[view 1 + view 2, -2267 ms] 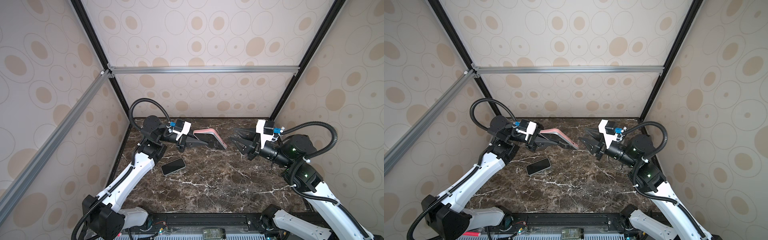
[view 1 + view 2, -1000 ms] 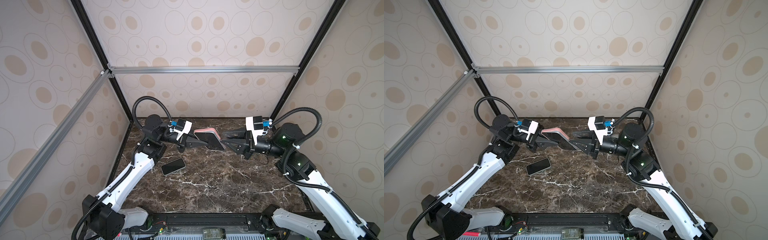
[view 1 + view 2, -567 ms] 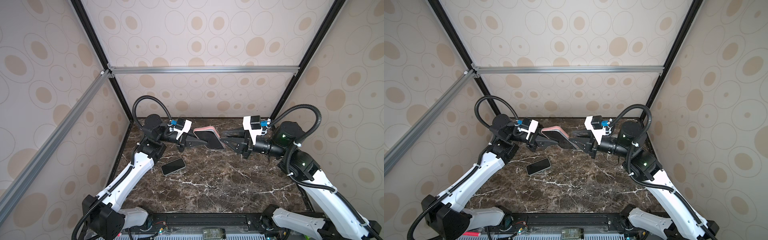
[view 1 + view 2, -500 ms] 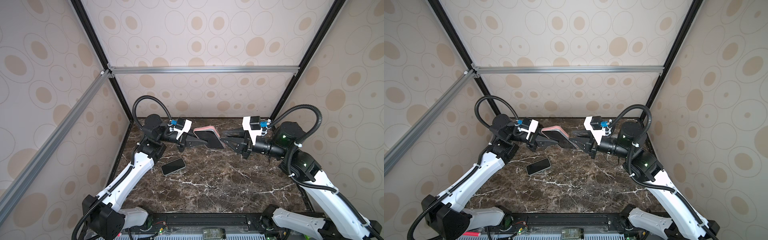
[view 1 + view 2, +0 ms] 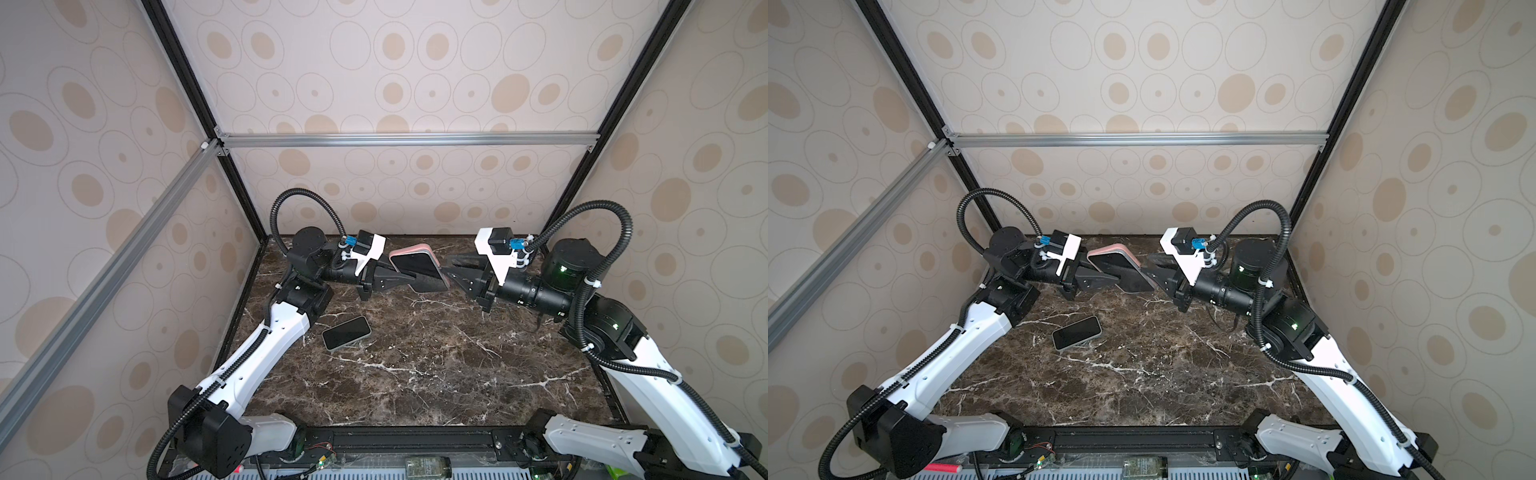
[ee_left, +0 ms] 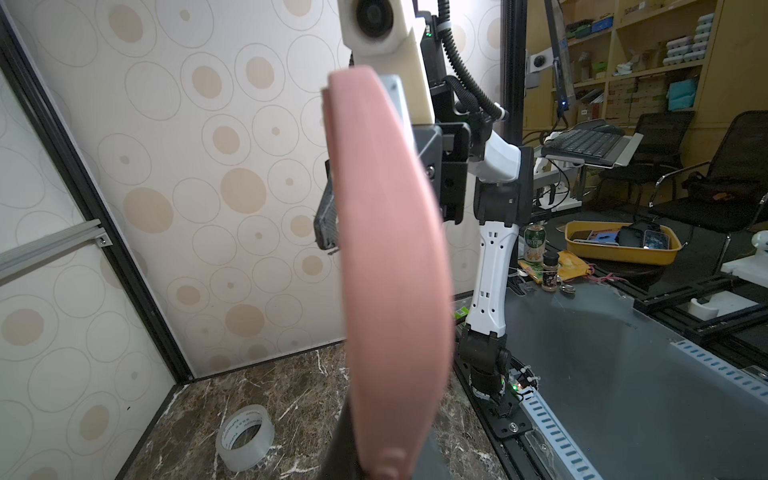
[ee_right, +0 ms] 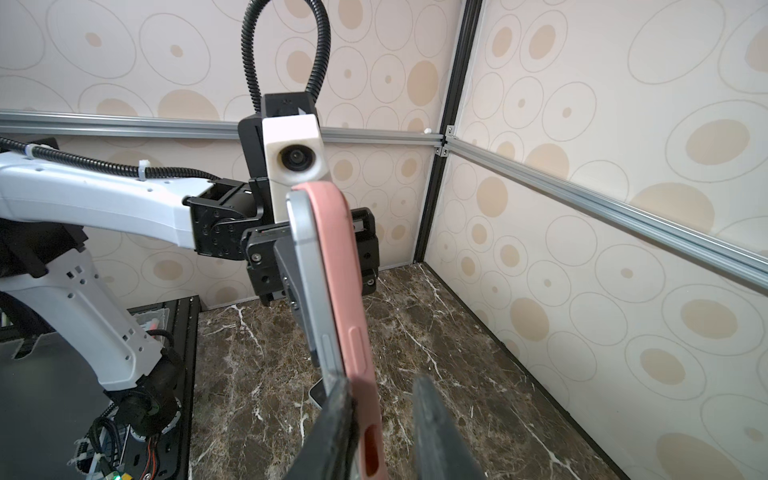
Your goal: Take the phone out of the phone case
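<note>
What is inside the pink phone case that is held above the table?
A phone with a dark screen and grey side sits inside the pink phone case. The case covers its back, and the left tool, shut on it, covers part of the screen.

Clear tape roll (image 6: 253,455), perhaps a spare phone (image 5: 346,333), marble tabletop (image 5: 436,374).
</note>
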{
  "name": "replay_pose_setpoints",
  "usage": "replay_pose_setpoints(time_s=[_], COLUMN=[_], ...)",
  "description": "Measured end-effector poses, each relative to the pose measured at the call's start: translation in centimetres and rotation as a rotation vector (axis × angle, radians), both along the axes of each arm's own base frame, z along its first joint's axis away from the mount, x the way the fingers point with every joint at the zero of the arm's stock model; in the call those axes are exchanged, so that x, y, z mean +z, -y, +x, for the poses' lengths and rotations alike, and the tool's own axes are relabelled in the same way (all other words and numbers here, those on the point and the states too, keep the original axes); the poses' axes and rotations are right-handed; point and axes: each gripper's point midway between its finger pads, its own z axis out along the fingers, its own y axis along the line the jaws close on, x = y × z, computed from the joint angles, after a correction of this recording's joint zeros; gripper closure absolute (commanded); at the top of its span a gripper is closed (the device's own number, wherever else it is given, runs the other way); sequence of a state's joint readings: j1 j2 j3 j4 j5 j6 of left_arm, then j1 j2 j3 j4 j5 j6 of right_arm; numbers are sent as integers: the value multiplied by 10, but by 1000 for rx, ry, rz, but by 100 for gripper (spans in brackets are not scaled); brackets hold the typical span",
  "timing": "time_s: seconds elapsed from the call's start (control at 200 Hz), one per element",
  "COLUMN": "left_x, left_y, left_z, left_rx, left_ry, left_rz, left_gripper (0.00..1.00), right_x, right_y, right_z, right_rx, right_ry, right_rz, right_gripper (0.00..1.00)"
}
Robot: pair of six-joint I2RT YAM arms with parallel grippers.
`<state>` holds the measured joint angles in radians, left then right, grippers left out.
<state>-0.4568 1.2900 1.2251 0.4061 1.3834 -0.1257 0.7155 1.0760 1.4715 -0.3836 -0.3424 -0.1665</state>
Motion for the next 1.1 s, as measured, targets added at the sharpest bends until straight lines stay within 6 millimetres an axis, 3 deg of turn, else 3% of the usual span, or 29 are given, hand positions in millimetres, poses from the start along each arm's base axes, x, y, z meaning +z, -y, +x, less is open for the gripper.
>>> replay_pose_setpoints(time_s=[0.265,0.645,1.1], left_x=[-4,-7,-25], left_y=[1,4,12], left_z=[-1,-8,1], left_rx=[-15,-63,-62], left_ry=[-14,-35,-154], left_rz=[10,24,113], left_gripper=[100,100,100], right_x=[-24,-23,-29], right_y=[-9,-6,-1], right_z=[14,-11,-10], right_rx=[-20,160,247], right_ry=[-64,-104,-224], right_rz=[-62,-41,3], right_gripper=[73,73,74])
